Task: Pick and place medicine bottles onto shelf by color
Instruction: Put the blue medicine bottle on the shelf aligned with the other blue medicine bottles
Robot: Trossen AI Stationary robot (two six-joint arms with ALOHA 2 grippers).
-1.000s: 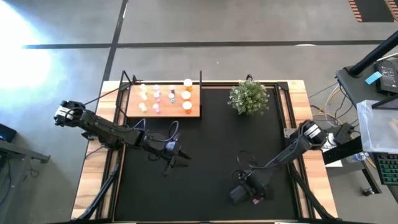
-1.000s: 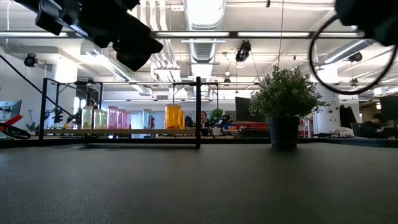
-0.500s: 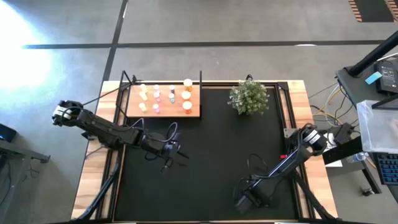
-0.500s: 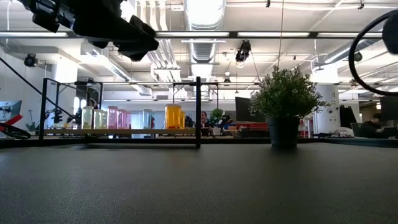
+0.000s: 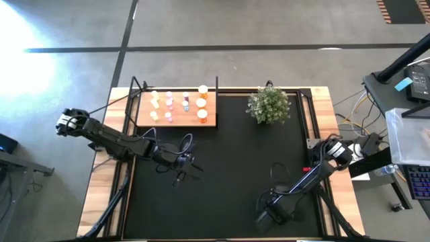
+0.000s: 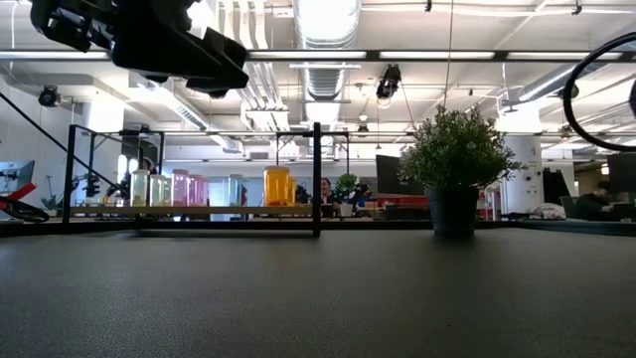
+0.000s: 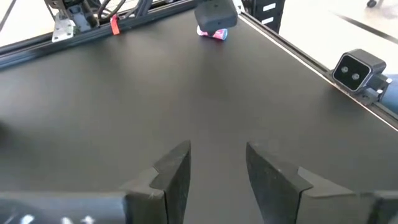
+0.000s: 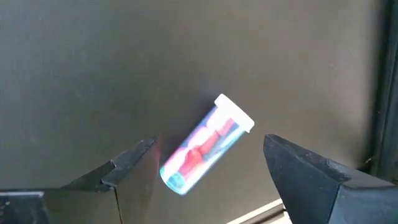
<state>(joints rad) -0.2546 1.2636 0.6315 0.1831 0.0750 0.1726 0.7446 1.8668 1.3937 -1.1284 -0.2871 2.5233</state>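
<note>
A small pink-and-teal medicine bottle [image 8: 205, 144] with a white cap [image 8: 235, 113] lies on its side on the black mat near the table's near right corner. My right gripper [image 8: 214, 158] is open above it, with one finger on either side and neither touching it. In the high view my right gripper [image 5: 269, 216] hides the bottle. The bottle also shows in the left wrist view [image 7: 212, 33]. My left gripper [image 5: 191, 167] is open and empty over the mat's left middle. The wooden shelf [image 5: 209, 122] at the far left holds several bottles [image 5: 185, 102].
A potted green plant [image 5: 269, 105] stands at the far middle-right of the mat. Black posts [image 6: 316, 179] rise at the shelf's edges. A camera unit [image 7: 354, 68] sits at the mat's near edge. The wide black mat [image 5: 228, 154] lies between the arms.
My right gripper has gone toward the table's near edge and now stands over the lying bottle, which showed beside it before. My left gripper has drawn back a little toward the table's left edge. The bottle has not moved.
</note>
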